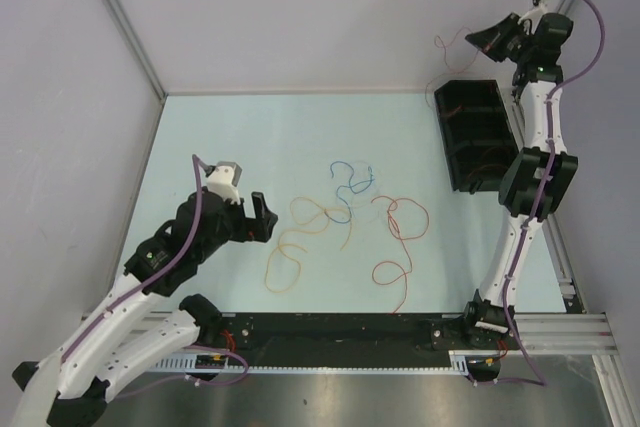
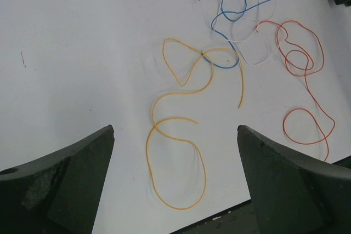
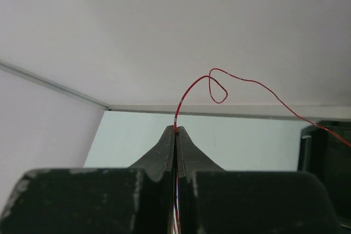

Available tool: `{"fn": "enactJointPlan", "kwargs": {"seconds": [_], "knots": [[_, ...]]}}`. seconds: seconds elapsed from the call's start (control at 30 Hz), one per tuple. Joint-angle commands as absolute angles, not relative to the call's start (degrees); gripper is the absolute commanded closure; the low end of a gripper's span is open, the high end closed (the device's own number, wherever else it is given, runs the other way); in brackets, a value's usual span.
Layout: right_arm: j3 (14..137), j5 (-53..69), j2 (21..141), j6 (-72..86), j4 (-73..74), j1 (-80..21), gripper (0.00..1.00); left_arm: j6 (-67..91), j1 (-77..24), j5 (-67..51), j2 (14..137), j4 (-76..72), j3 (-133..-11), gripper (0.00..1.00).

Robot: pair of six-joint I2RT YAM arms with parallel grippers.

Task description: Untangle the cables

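- Cables (image 2: 236,61) lie tangled on your table (image 1: 200,147): yellow, blue, white, red.
- Your right gripper (image 3: 176,131) clamps a red wire (image 3: 219,94) aloft.
- Your left gripper (image 2: 175,130) hangs wide open, empty.

Red cable (image 3: 218,102) running off the right edge, lower end hidden between closed fingers (image 3: 162,154), black bin (image 3: 324,152) cut off.

Bare table (image 1: 220,127) left of and beyond cable cluster (image 1: 338,215) gave open passage. Right edge was blocked by black bin (image 1: 468,132), right arm (image 1: 530,182) beside it.
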State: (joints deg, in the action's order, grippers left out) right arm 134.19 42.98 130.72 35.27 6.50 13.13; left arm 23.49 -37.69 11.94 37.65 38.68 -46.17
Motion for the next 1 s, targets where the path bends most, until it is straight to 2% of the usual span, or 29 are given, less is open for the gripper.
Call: {"fn": "enactJointPlan", "kwargs": {"seconds": [0.0, 0.13, 0.33, 0.5, 0.7, 0.97], "knots": [[136.7, 43.9, 134.4, 34.0, 6.1, 14.9, 1.00, 23.2, -36.4, 11.0, 38.2, 37.2, -46.0, 0.01], [136.6, 42.8, 135.1, 31.8, 6.4, 15.6, 1.00, 23.0, -35.7, 10.4, 38.5, 36.9, -45.9, 0.02], [134.1, 34.4, 134.1, 31.8, 6.3, 16.2, 1.00, 22.8, -34.6, 9.3, 39.4, 36.7, -45.8, 0.02], [133.9, 30.9, 135.4, 45.7, 0.9, 18.2, 1.00, 22.8, -34.3, 9.2, 39.4, 36.6, -45.7, 0.02], [142.2, 26.5, 138.3, 55.8, 4.8, 19.3, 1.00, 22.8, -33.7, 8.8, 39.8, 36.5, -45.7, 0.02], [141.9, 26.4, 141.1, 60.9, -1.6, 20.7, 1.00, 22.5, -33.0, 8.3, 40.3, 36.2, -45.6, 0.02]]}}
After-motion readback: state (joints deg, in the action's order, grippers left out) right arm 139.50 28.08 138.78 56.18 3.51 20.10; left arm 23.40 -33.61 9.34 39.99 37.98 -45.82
